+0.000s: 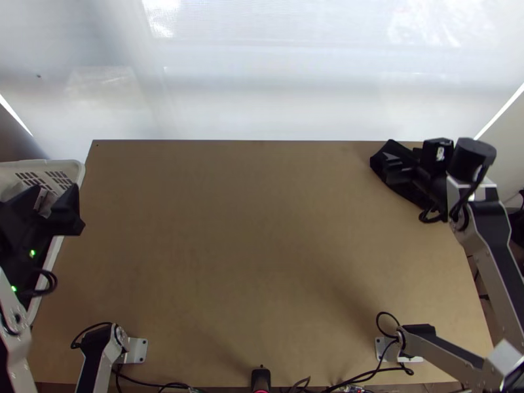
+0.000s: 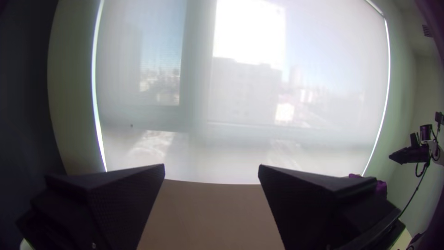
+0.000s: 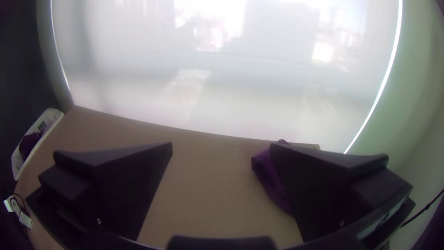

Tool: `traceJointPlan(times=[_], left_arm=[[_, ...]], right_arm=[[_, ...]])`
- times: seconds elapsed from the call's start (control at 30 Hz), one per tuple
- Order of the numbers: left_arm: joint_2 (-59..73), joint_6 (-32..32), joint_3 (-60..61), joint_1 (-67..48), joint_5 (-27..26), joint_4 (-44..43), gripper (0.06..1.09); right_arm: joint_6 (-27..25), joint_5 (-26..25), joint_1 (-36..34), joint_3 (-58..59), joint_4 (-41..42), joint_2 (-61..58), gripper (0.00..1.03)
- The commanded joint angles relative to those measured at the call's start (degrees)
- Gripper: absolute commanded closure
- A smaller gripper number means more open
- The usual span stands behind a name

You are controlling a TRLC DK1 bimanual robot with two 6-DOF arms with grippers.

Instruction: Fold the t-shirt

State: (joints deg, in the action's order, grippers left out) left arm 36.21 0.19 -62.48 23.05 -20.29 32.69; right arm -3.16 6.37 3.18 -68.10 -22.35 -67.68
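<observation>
Pale metal mounting plates (image 1: 136,351) are set near the near edge of the light wooden table (image 1: 262,262), with black cables (image 1: 367,375) trailed beside them. At the left edge, a white plastic basket with a slotted wall (image 1: 79,171) is placed, and purple cloth (image 3: 30,142) is held loosely inside. Above the basket, the left gripper (image 2: 212,166), with two wide flat black fingers, is held with its fingers well apart and nothing between them. At the far right corner, a compact dark purple fabric bundle (image 3: 269,180) is laid on the table; the right gripper (image 3: 221,147) is poised near it, fingers likewise spread, nothing clamped. Beyond the far edge, a translucent white blind (image 1: 262,85) is hung.

Either purple piece may be the t-shirt. Light, limp, unbreakable fabric is to be expected, likely to slump or crease when lifted; a pinch through a thick gathered part would be safest, and shoulders or hem corners would be best taken once it is spread.

Part of the bundle is hidden by the right arm, so its folds cannot be counted. Collar and sleeves cannot be made out on either piece.
</observation>
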Motion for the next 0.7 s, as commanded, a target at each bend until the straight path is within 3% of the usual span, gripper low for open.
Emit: traceJointPlan(times=[0.0, 0.07, 0.17, 0.23, 0.3, 0.37, 0.47, 0.5, 0.53, 0.67], left_arm=[[-18.54, -1.86, 21.78, 3.41, 2.80, -11.94, 0.10], [-21.18, -1.06, 26.18, 3.41, 2.72, -13.00, 0.10], [-23.73, -0.80, 33.47, 3.58, 2.80, -18.36, 0.10], [-26.27, -0.98, 38.75, 3.58, 2.89, -23.55, 0.10], [-29.79, -0.89, 44.02, 3.58, 2.98, -27.94, 0.10], [-34.18, -0.71, 48.86, 3.67, 3.16, -29.96, 0.10], [-36.12, 0.08, 52.99, 3.85, 4.21, -28.12, 0.10], [-36.38, 0.25, 54.30, 3.93, 4.47, -28.20, 0.10], [-36.29, 0.96, 55.18, 3.58, 4.39, -28.03, 0.10], [-36.29, 4.91, 58.00, 2.09, 4.39, -25.39, 0.10]], right_arm=[[6.67, -6.99, 5.43, 16.24, 9.78, 17.85, 0.05], [3.33, -10.68, 9.74, 20.90, 10.22, 22.86, 0.05], [1.14, -22.54, 17.39, 28.98, 11.71, 28.92, 0.05], [4.74, -28.61, 18.35, 36.89, 21.47, 34.72, 0.05], [1.66, -32.30, 18.35, 44.63, 30.08, 44.13, 0.05], [-0.88, -33.00, 18.35, 51.13, 34.04, 53.09, 0.05], [-8.62, -33.18, 17.65, 62.91, 39.22, 68.47, 0.05], [-10.29, -33.62, 17.39, 62.38, 37.55, 67.33, 0.05], [-10.29, -33.88, 16.60, 62.56, 35.36, 67.50, 0.05], [-0.71, -33.44, 14.93, 62.73, 29.29, 67.68, 0.05]])
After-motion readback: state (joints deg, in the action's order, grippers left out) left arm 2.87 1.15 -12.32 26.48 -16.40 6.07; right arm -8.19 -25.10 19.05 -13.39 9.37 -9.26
